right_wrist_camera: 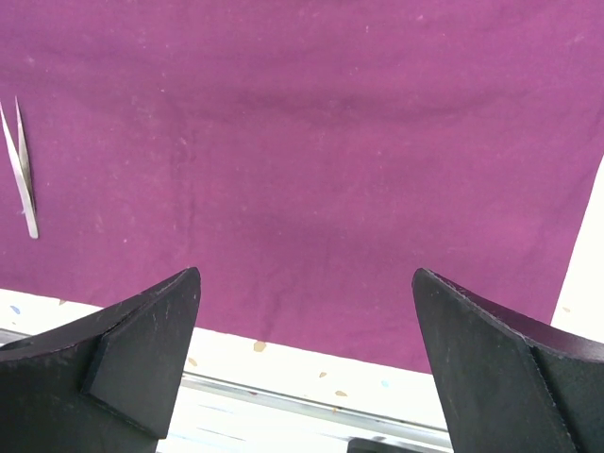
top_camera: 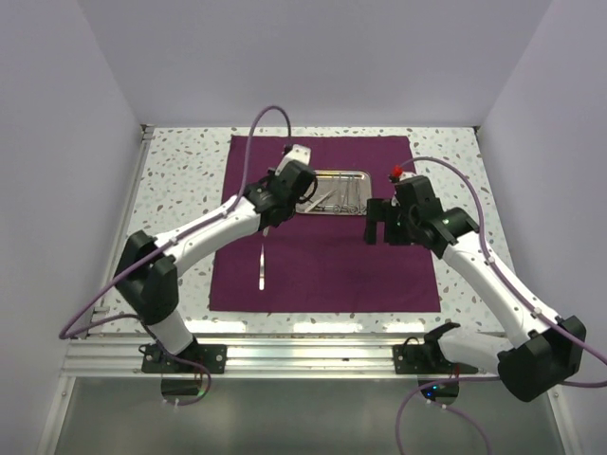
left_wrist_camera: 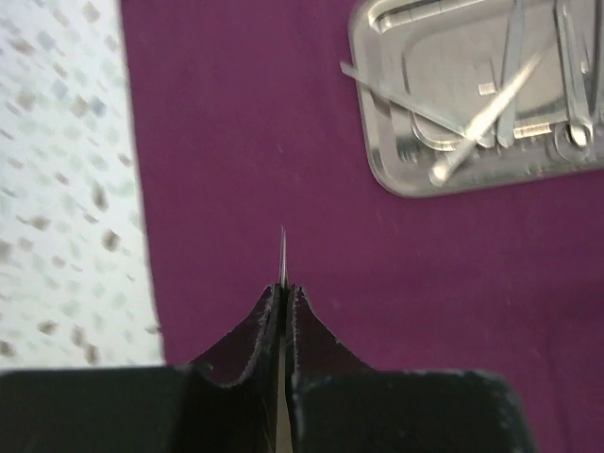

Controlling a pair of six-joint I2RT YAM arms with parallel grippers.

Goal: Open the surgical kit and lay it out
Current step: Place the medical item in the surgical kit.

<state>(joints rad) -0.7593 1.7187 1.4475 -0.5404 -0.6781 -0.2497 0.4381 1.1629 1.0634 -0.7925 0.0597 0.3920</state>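
Note:
The dark purple cloth wrap lies spread flat on the table. The steel tray sits on its far middle and holds several thin silver instruments. One pair of tweezers lies on the cloth at the near left and also shows in the right wrist view. My left gripper is shut on a thin silver instrument whose pointed tip sticks out; it hangs over the cloth left of the tray. My right gripper is open and empty over the cloth, right of the tray.
The speckled white tabletop surrounds the cloth. White walls close in the left, back and right. A metal rail runs along the near edge where the arm bases stand. Purple cables loop over both arms.

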